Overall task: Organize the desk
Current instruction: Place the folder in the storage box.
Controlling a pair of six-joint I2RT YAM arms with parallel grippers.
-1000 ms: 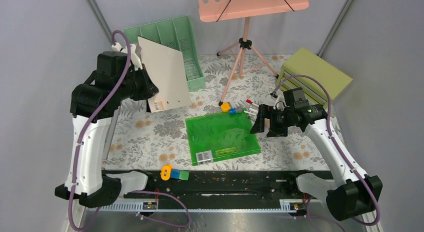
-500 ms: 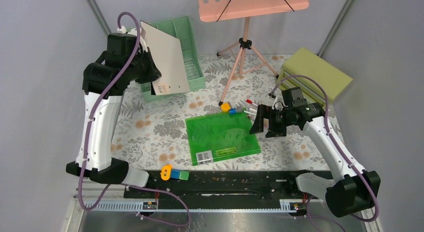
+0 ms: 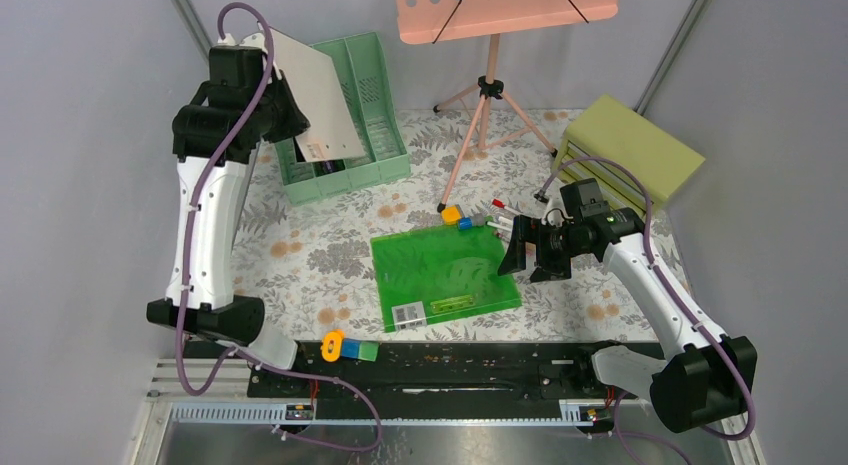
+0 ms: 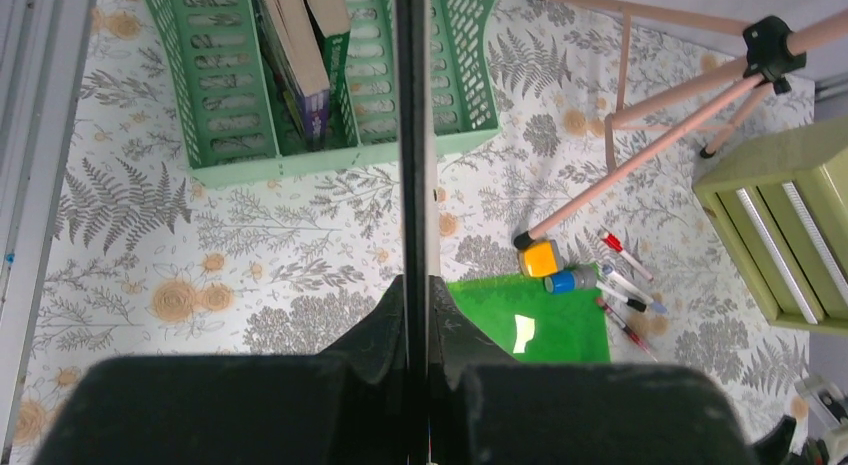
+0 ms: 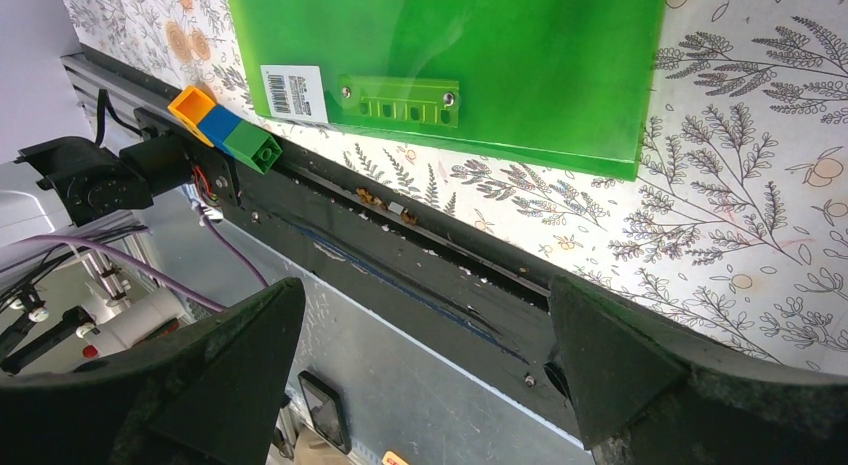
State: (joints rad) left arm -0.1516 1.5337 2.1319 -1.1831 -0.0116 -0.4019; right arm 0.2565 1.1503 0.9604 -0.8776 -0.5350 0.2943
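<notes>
The desk [image 3: 300, 255], covered in fern-and-flower cloth, fills the top view. High at the back left, my left gripper [image 3: 288, 117] is shut on a pale beige board [image 3: 320, 100] and holds it tilted above the green slotted file rack [image 3: 378, 95]. In the left wrist view the board [image 4: 415, 135] shows edge-on between the closed fingers of the gripper [image 4: 417, 280], over the rack [image 4: 220, 95]. A green translucent folder [image 3: 445, 270] lies flat mid-desk. My right gripper [image 3: 520, 250] hovers open at its right edge with nothing in it; its wrist view shows the folder [image 5: 450, 45] beyond the gripper [image 5: 425, 295].
A pink music stand's tripod [image 3: 490, 90] stands at the back centre. An olive drawer box [image 3: 630, 150] sits at the back right. Pens and small yellow and blue items [image 3: 460, 217] lie at the folder's far edge. Coloured blocks [image 3: 345, 347] rest by the front rail. Books [image 4: 300, 55] stand in the rack.
My left arm has carried the beige board back, from beside the rack to above it. The right gripper has stayed almost still by the green folder.
</notes>
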